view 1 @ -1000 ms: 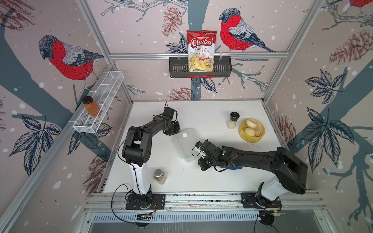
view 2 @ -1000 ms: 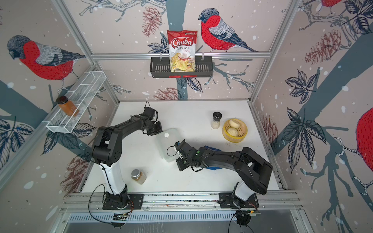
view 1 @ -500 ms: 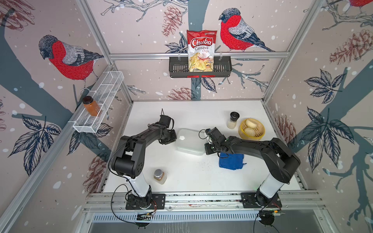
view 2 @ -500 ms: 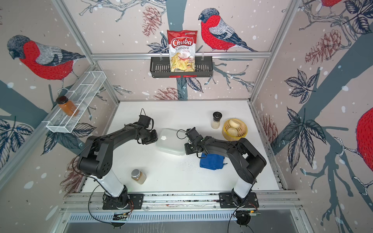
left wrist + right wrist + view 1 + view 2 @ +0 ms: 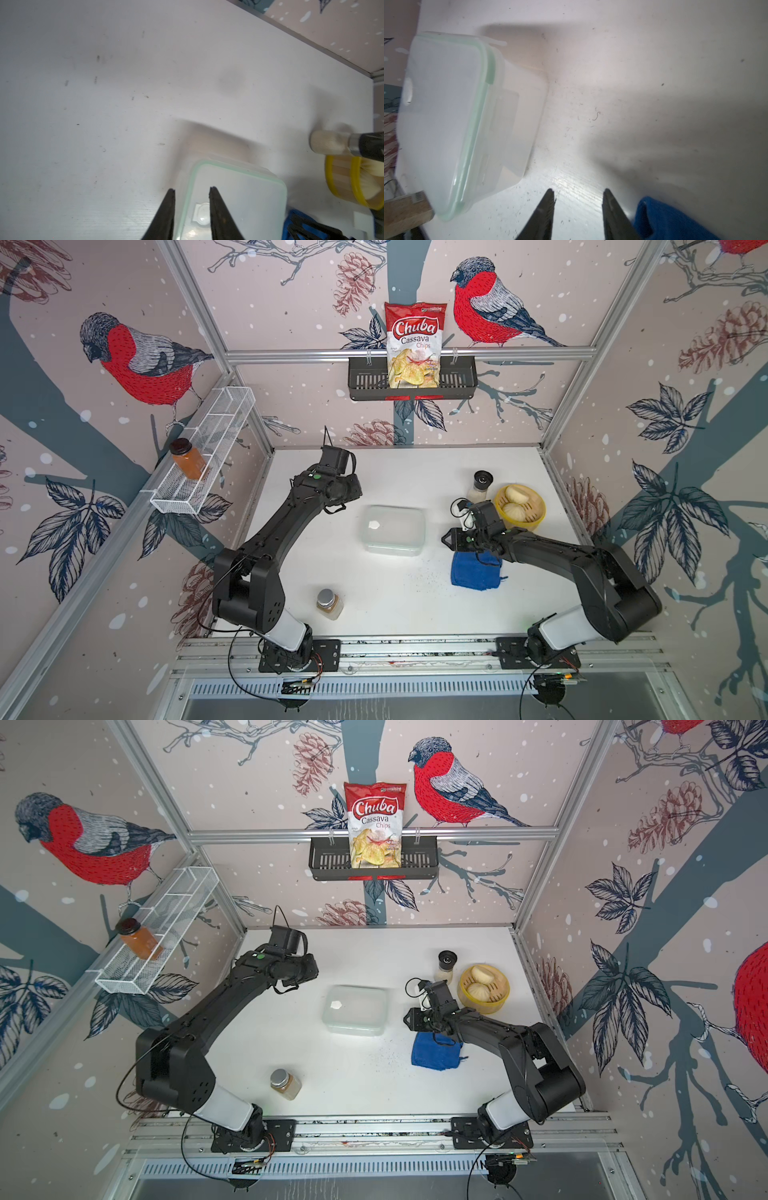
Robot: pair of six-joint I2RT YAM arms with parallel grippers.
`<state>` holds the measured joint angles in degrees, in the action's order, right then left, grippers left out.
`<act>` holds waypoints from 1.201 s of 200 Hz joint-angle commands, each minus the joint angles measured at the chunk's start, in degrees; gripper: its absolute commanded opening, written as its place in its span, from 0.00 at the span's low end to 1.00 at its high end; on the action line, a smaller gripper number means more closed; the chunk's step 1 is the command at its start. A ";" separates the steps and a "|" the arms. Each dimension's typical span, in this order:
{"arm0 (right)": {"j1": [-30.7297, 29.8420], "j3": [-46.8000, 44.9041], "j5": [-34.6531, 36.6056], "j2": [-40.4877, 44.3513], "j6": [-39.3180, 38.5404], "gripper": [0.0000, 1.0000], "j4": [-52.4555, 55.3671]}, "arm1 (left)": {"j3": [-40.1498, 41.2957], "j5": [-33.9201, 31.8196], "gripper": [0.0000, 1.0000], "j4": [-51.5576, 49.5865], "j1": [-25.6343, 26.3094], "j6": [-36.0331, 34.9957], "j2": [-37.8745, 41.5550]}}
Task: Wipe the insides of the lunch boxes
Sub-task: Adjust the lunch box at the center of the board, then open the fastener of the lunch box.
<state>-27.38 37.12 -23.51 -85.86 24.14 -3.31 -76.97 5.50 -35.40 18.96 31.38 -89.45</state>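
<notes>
Translucent whitish plastic lunch box [image 5: 390, 549] sits mid-table [image 5: 415, 466], clear lid [image 5: 401, 526] on top with a pale green seal round the rim and a small white spot [image 5: 374, 525] on it. Can't make out anything inside it.

Left gripper [image 5: 192, 189] hangs off the box's far-left corner, not touching it in both top views. The jaws are a little apart with nothing between them. Right gripper [image 5: 578, 192] is on the box's right side, clear of it, jaws spread wider and also empty. A blue cloth [image 5: 473, 574] lies on the table just beside that gripper.

Other containers:
- A yellow steamer basket [image 5: 524, 526] sits well right of the box and holds pale buns [image 5: 515, 494].
- A black-capped shaker [image 5: 481, 484] stands close to the basket on the side nearer the box.
- A silver-lidded jar [image 5: 329, 604] of brownish stuff is on the near side of the box, well apart.
- A wire shelf [image 5: 216, 423] is on the wall left of the box, with an orange jar [image 5: 188, 458] in it.
- A black wall basket [image 5: 365, 381] is high behind the box and holds a Chuba chips bag [image 5: 413, 344].
</notes>
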 commanded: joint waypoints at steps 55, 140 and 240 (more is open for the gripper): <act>2.84 -6.60 -28.21 -6.81 20.34 0.51 -40.43 | 5.53 11.37 0.24 4.99 10.31 1.48 -7.34; 3.47 -9.00 -31.90 -24.76 42.21 0.53 -78.36 | 10.06 10.85 0.23 7.34 10.33 3.19 -10.90; 3.73 -6.24 -31.66 -40.64 57.81 0.50 -103.04 | 10.70 10.32 0.22 7.40 10.32 3.21 -12.93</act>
<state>-23.49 30.50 -55.07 -125.69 79.29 -92.27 -67.20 19.62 -18.20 29.23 34.52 -100.71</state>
